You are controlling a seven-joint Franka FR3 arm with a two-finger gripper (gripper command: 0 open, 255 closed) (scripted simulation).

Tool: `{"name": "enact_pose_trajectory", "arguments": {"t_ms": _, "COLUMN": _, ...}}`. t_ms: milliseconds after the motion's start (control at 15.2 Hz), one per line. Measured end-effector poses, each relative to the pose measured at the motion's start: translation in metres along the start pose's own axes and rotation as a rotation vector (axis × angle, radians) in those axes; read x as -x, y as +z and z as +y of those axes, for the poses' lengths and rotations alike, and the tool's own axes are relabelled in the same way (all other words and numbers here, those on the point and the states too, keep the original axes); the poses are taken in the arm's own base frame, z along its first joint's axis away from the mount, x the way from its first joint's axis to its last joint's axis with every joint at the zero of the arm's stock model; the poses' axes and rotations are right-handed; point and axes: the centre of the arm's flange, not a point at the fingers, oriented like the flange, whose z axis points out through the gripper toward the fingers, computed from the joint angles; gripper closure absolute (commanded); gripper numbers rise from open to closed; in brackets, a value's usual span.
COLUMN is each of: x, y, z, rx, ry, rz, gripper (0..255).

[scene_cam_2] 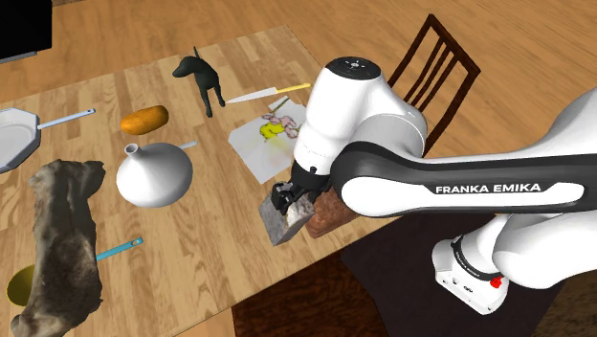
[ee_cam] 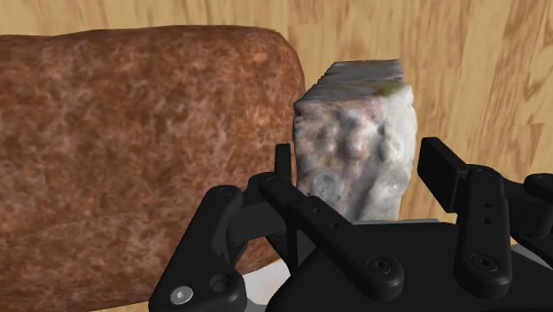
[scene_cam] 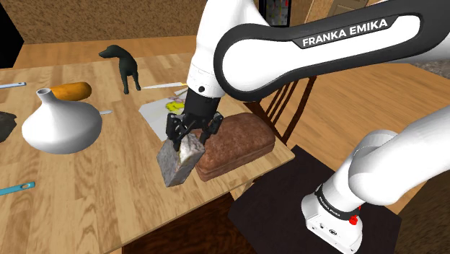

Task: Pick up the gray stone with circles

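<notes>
The gray stone (scene_cam: 177, 164) is a mottled block with faint round marks, standing tilted near the table's edge in the shoulder view. It leans against a brown loaf-shaped block (scene_cam: 234, 144). My gripper (scene_cam: 189, 144) comes down on the stone's top end, one finger on each side. In the wrist view the stone (ee_cam: 354, 115) sits between the fingers of the gripper (ee_cam: 359, 164), which are still open around it. From the second exterior view the stone (scene_cam_2: 280, 226) stands under the gripper (scene_cam_2: 292, 203), its lower end on the tabletop.
The brown block (ee_cam: 133, 151) lies right beside the stone. A white vase (scene_cam: 61, 124), an orange object (scene_cam: 72, 91), a dark dog figure (scene_cam: 124, 65) and a printed sheet (scene_cam: 162, 112) are farther in on the wooden table (scene_cam: 94, 209). A chair (scene_cam_2: 435, 72) stands behind the table edge.
</notes>
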Motion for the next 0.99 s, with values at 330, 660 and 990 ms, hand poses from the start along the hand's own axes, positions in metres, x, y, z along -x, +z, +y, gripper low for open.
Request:
{"name": "enact_pose_trajectory", "arguments": {"t_ms": 330, "x": 0.0, "y": -0.005, "z": -0.002, "rx": 0.002, "ry": 0.0, "rz": -0.003, "gripper": 255}}
{"name": "enact_pose_trajectory", "arguments": {"t_ms": 660, "x": 0.001, "y": -0.029, "z": -0.009, "rx": 0.003, "ry": 0.0, "rz": -0.004, "gripper": 255}}
{"name": "enact_pose_trajectory", "arguments": {"t_ms": 990, "x": 0.003, "y": -0.054, "z": -0.016, "rx": 0.003, "ry": 0.0, "rz": -0.004, "gripper": 255}}
